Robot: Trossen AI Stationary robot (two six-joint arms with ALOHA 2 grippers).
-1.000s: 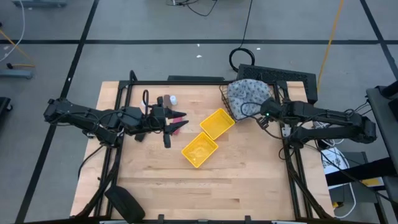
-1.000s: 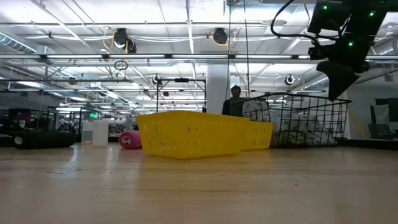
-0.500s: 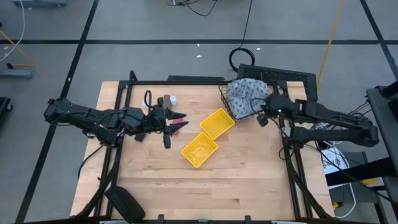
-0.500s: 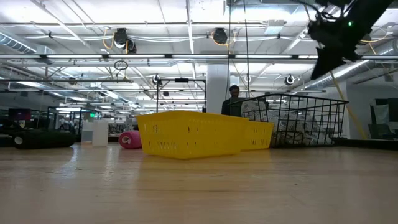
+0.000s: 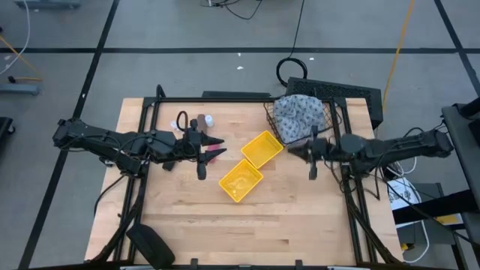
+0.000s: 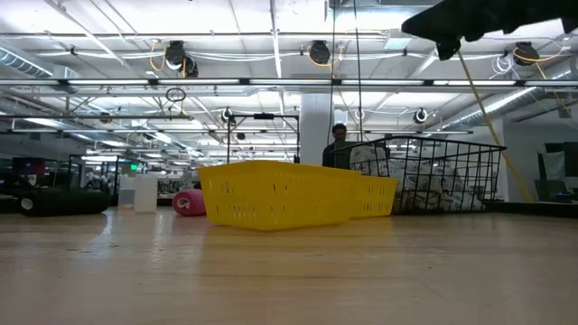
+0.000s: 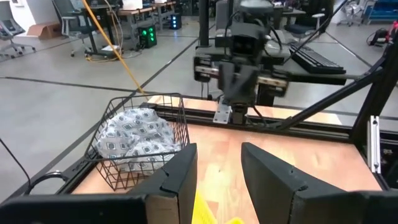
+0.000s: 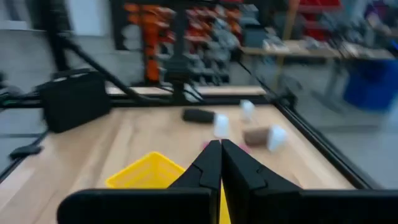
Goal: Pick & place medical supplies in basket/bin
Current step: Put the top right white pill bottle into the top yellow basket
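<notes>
The grey-blue patterned cloth bundle (image 5: 300, 112) (image 7: 134, 134) lies inside the black wire basket (image 5: 268, 120) (image 6: 433, 176) at the table's far right. Two yellow bins stand mid-table. The pink cylinder (image 6: 188, 202) lies on its side left of the bins. White bottles (image 8: 221, 124) and the brown cylinder (image 8: 255, 135) stand near the far edge. My left gripper (image 5: 217, 145) (image 7: 217, 162) is open and held level above the pink cylinder. My right gripper (image 5: 291, 151) (image 8: 219, 149) is shut, level, in the air between basket and bins.
A flat black box (image 5: 150, 244) (image 8: 74, 99) sits at the table's near left corner. A black cable loop (image 5: 180, 118) is on my left arm. Dark frame rails (image 5: 214, 99) edge the table. A person (image 6: 341, 135) stands far behind the table. Bare wood lies near the bins.
My right gripper has drawn away from the basket, risen, and swung level, now pointing toward the table's left between basket and bins. The cloth bundle has stayed in the basket.
</notes>
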